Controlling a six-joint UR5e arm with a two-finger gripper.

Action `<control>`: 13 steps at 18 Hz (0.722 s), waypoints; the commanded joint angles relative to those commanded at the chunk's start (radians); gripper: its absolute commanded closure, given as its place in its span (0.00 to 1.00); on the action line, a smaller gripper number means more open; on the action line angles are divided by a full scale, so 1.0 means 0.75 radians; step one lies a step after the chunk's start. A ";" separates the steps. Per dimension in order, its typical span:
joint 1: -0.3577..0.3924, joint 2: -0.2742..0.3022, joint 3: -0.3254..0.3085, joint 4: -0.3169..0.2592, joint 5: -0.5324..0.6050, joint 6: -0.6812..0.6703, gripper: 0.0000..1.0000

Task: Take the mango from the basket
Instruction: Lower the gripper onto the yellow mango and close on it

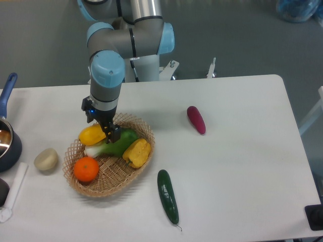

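Note:
The mango [91,135], a glossy yellow oval, lies at the back left of the tan wicker basket [108,190]. My gripper [107,130] hangs slightly tilted over the mango's right end and hides that part of it. One dark finger [114,134] shows at the fruit's right side; the other shows at the gripper's left, above the mango. The jaws look open, and the mango still rests in the basket.
An orange [86,169], a yellow bell pepper [137,152] and a green leafy vegetable [118,145] share the basket. A cucumber [167,195] and a purple eggplant [196,119] lie to the right, a potato [46,159] and a blue pot [6,141] to the left.

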 joint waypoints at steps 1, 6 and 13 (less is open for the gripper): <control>-0.004 -0.002 0.000 0.000 0.000 0.000 0.00; -0.021 -0.016 0.000 0.000 0.002 -0.024 0.00; -0.023 -0.033 0.010 0.002 0.008 -0.039 0.19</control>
